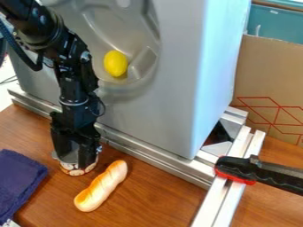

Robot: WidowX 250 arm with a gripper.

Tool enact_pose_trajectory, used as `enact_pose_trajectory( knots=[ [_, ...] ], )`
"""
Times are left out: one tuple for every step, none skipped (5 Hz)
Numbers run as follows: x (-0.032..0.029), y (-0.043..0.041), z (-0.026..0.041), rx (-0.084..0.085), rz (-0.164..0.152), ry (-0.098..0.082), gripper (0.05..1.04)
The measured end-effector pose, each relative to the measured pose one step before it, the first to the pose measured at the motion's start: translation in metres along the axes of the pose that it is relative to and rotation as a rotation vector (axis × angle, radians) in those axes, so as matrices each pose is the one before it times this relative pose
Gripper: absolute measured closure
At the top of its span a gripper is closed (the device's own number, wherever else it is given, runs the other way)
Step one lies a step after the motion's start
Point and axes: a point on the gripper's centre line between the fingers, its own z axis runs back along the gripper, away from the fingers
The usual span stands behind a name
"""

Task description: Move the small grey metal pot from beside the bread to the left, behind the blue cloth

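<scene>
One can (76, 171) below the gripper (75, 160)
Bread (101, 186) lies beside it (whether the grip is clenched, I cannot tell), slanting toward the bench's (157, 199) near left.

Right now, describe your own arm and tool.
The arm is black and jointed, with round silvery bolt heads, small pale markings, dark cables looping beside it and a thin bluish band around its lower part. The tool is black too.

Cloth (21, 179) left on table (157, 197); container (75, 171) right of it; bread (102, 186) just right of container. Rails (157, 158) behind bread, sink unit (177, 84) behind those, lemon (115, 63) in its recess. Clamp (234, 167) on right rails; cardboard (263, 75) behind.
</scene>
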Motion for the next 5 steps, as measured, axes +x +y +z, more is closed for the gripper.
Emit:
enact_pose_trajectory(
  knots=[
    [0.00137, 0.01167, -0.00278, 0.0502, 0.0413, 0.0112, 0.082],
    [0.00074, 0.01524, -0.00330, 0.0255, 0.0396, -0.0009, 0.082],
    [-0.00136, 0.01795, -0.00379, 0.0314, 0.0524, 0.0090, 0.082],
    [-0.00125, 0.02375, -0.00531, 0.0057, 0.0627, 0.0067, 0.082],
    [0.00122, 0.01934, -0.00487, 0.0015, 0.0486, 0.0115, 0.082]
  ],
)
